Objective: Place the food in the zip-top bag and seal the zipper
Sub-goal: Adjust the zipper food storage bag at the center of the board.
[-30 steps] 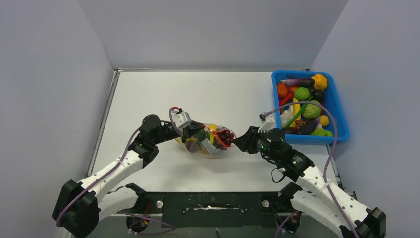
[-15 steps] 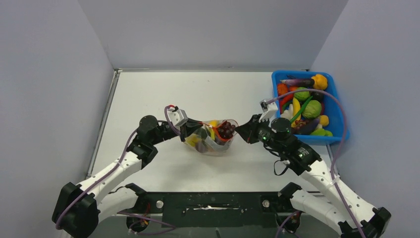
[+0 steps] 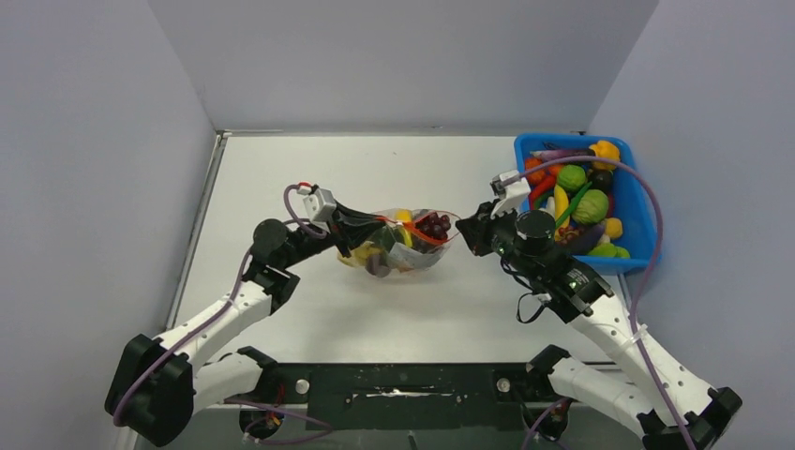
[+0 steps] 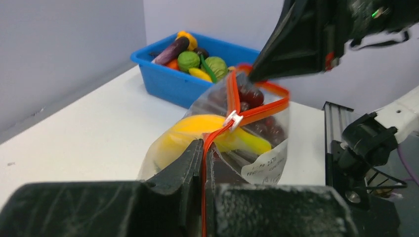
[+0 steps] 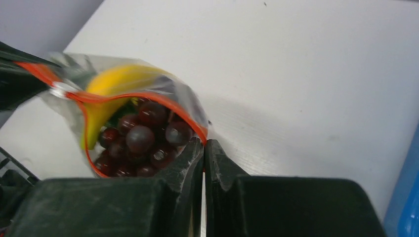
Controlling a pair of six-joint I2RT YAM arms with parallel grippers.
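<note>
The zip-top bag is over the middle of the table, stretched between the two grippers; whether its bottom touches the table top I cannot tell; the left gripper has its two fingers pressed together on the zipper at the left end of the mouth, with the red strip passing between them; the right gripper is clenched in the same way on the right end of the mouth, its tips pinching the red edge and the clear plastic just beside the grapes; from the left gripper up to a small white slider the red strip runs as one closed line; from the slider to the right gripper it parts into two lines and makes a loop, so this part of the mouth is open; inside the bag the purple grapes lie near the right end, under the opening, and a yellow banana lies next to them, toward the left end; other dark pieces are below them, too blurred to name; a white label with writing is on the side of the bag; a blue bin stands at the far right of the table, apart from the bag and near the right gripper; it holds more toy food, among it green round pieces, a yellow one and a long dark purple one
</note>
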